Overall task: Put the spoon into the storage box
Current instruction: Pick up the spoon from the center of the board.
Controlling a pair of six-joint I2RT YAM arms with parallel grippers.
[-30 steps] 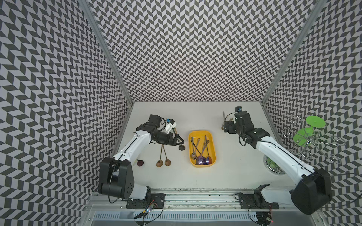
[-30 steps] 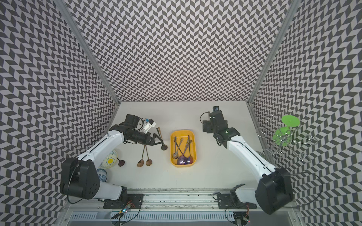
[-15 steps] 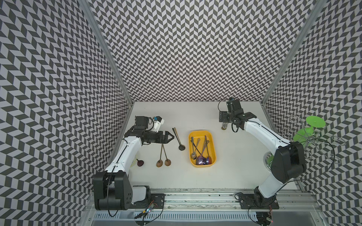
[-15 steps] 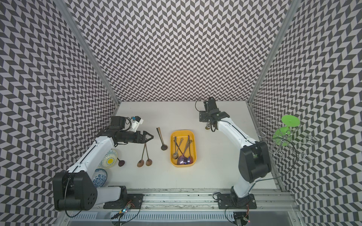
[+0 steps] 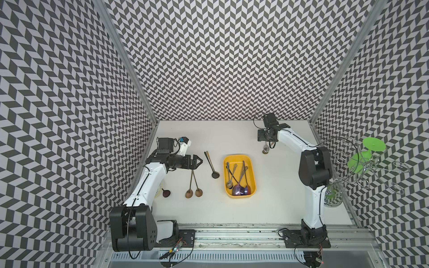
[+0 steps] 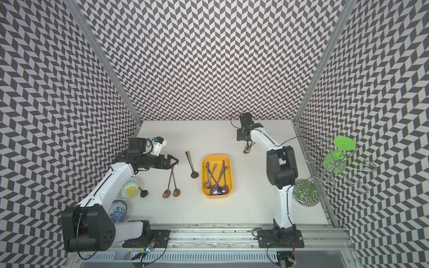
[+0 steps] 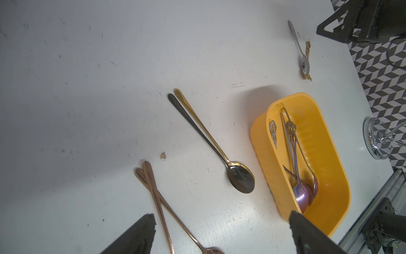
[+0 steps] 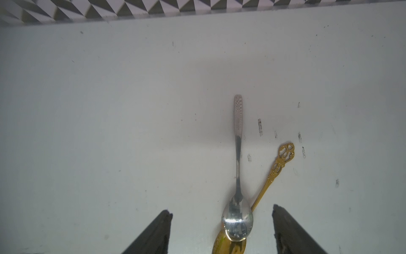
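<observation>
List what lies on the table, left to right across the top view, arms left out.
Dark-bowled spoon, copper spoon pair, black-and-gold spoon pair, storage box, silver and gold teaspoons, wire rack with green discs.

Both top views looked steeply down from high above the front rail [image 5: 232, 228], far enough off to hold the whole table [image 5: 278, 204], and they shared almost everything. My left wrist camera slanted low across the table toward the storage box [image 7: 329, 158] and the pair of small spoons [image 7: 305, 61]; my right wrist camera hung close over that same pair [image 8: 237, 154], facing the back wall [image 8: 197, 8].
</observation>
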